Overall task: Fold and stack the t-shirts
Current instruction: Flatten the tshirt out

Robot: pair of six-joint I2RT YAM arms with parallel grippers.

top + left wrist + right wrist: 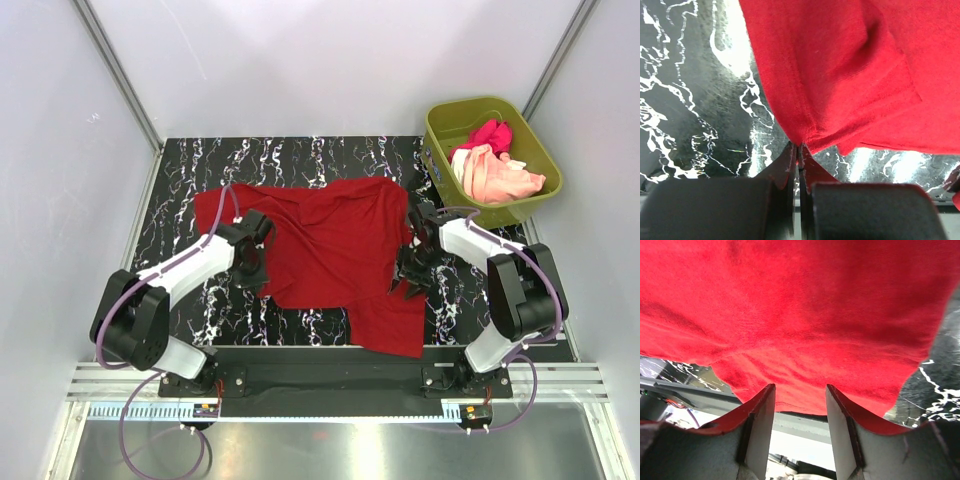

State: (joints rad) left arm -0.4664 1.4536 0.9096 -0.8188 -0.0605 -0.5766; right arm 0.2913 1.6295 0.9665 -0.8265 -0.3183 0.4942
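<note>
The deep red t-shirt [335, 245] lies spread and rumpled on the black marbled table [185, 175], one flap hanging toward the near edge. My left gripper [255, 268] is at the shirt's left edge; in the left wrist view it [799, 146] is shut, pinching a bunched corner of the red cloth [840, 65]. My right gripper [408, 280] is at the shirt's right edge; in the right wrist view it [800, 392] is open, with the red cloth [800, 310] just beyond the fingertips. The magenta-pink t-shirt [488, 134] and the pale peach t-shirt [500, 178] lie crumpled in the tub.
The olive-green plastic tub [470, 107] stands at the back right corner of the table. Grey walls with metal posts enclose the table on three sides. A metal rail runs along the near edge by the arm bases.
</note>
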